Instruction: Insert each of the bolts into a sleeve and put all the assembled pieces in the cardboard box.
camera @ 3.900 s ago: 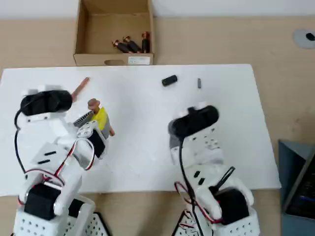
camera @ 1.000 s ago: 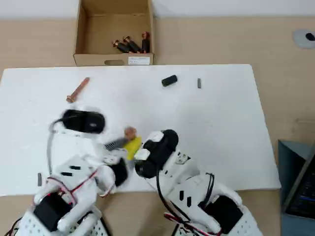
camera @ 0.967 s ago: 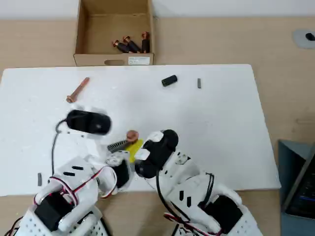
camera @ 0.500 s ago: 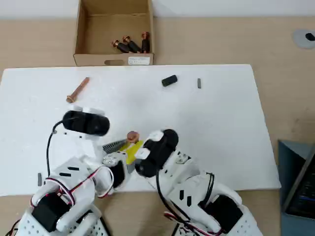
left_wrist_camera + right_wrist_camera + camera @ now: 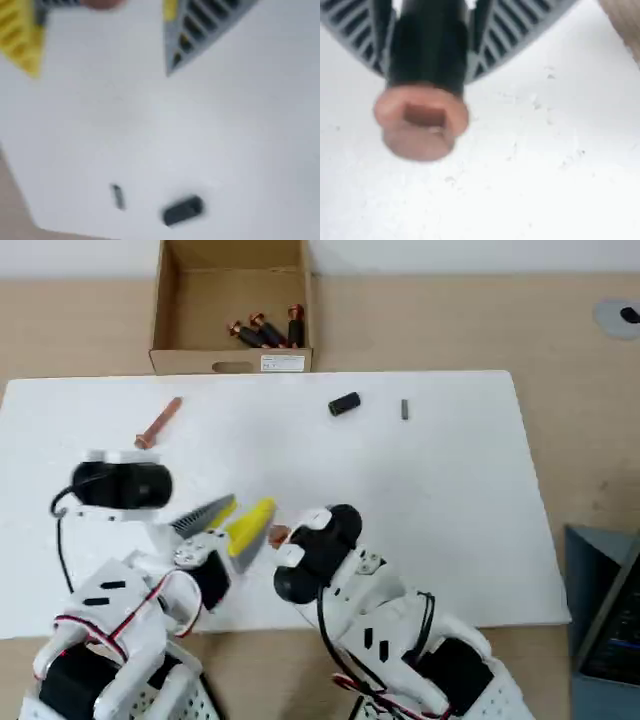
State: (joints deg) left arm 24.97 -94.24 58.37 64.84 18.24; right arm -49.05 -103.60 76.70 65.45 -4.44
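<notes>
Right jaws clamp a sleeve (image 5: 427,45) with a bolt (image 5: 420,122) seated in it; left jaws stand open and empty just beside.

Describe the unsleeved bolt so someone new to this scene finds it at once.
Find the cardboard box at the table's far edge; the white mat begins in front of it. Near the box's left corner, the bolt lies alone and slanted on the mat. Unlike the pieces in the box, it is bare copper, nothing black around it.
</notes>
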